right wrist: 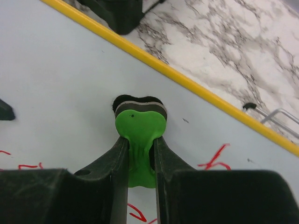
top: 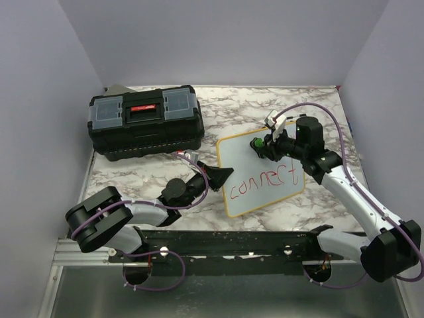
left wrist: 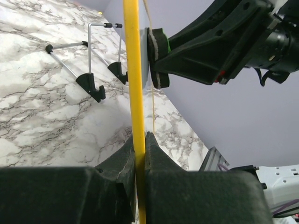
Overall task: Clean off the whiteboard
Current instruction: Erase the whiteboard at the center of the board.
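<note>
1. whiteboard [top: 246, 159] sits right of centre on the marble table [top: 152, 175], at about 4 o'clock from the black toolbox [top: 146, 120].
2. left gripper [top: 222, 177] is clamped on the board's yellow frame [left wrist: 132, 70] at its 9 o'clock edge, so it's only the brace.
3. right gripper [top: 263, 147] is closed on the green eraser [right wrist: 140, 123], with the black felt pad flat on the board's upper part.
4. Key relation: red writing [top: 268, 177] lies at 5–6 o'clock from the eraser, toward the arm bases. The line of text runs roughly 8-to-2. My read is the right arm is the one to wipe, pulling down and then sweeping along that axis.
5. Surfaces: the board is glossy white and smooth, and the frame is a thin rounded rim. The eraser is a hard plastic grip over soft felt. Thin wire legs [left wrist: 91, 70] with black feet show behind the board.
</note>
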`<control>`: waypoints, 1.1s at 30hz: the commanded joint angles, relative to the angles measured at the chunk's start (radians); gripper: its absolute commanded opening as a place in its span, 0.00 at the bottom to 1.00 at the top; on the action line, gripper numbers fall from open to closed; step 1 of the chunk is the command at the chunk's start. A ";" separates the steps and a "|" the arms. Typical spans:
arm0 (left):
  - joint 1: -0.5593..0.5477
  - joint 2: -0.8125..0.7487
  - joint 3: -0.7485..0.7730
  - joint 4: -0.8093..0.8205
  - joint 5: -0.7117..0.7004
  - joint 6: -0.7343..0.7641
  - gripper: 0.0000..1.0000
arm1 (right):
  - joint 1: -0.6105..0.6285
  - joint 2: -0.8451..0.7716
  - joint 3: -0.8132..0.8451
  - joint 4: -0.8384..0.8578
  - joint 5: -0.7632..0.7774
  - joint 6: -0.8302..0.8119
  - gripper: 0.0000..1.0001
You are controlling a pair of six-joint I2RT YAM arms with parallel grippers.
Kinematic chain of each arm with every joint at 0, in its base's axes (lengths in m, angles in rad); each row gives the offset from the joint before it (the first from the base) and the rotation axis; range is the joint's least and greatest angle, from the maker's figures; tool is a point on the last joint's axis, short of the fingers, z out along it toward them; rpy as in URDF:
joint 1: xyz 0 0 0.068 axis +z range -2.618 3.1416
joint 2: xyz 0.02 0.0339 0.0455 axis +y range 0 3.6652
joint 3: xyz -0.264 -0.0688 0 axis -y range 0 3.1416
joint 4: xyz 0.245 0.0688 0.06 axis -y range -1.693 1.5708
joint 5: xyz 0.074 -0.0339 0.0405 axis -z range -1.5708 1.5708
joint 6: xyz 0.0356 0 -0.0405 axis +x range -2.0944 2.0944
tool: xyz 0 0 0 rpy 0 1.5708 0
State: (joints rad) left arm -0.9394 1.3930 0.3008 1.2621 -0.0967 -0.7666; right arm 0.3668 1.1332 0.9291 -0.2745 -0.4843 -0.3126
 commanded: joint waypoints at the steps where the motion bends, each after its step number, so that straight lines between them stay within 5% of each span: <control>1: -0.013 -0.017 0.015 -0.016 0.068 0.055 0.00 | -0.002 0.008 -0.073 0.085 0.205 0.037 0.01; 5: -0.013 -0.025 0.013 -0.027 0.066 0.059 0.00 | -0.003 0.011 -0.086 0.078 0.263 -0.004 0.01; 10: -0.013 -0.021 0.019 -0.027 0.067 0.059 0.00 | -0.003 -0.011 -0.116 -0.036 -0.039 -0.137 0.01; 13: -0.013 -0.014 0.024 -0.025 0.069 0.055 0.00 | -0.002 -0.015 -0.144 0.004 -0.087 -0.110 0.01; 19: -0.013 -0.015 0.024 -0.028 0.071 0.047 0.00 | -0.002 0.010 -0.152 0.265 0.321 0.106 0.01; 24: -0.013 -0.029 0.025 -0.049 0.068 0.056 0.00 | -0.002 0.024 -0.137 0.277 0.399 0.091 0.01; 26: -0.013 -0.032 0.027 -0.049 0.068 0.057 0.00 | -0.002 0.018 -0.138 0.179 0.329 0.026 0.01; 30: -0.013 -0.028 0.028 -0.048 0.073 0.055 0.00 | -0.002 -0.012 -0.142 -0.080 -0.073 -0.214 0.01; 33: -0.013 -0.029 0.032 -0.048 0.074 0.055 0.00 | -0.002 -0.027 -0.163 -0.077 -0.148 -0.215 0.01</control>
State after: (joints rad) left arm -0.9352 1.3823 0.3031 1.2098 -0.1284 -0.8185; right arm 0.3569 1.1130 0.7990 -0.1864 -0.4057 -0.4175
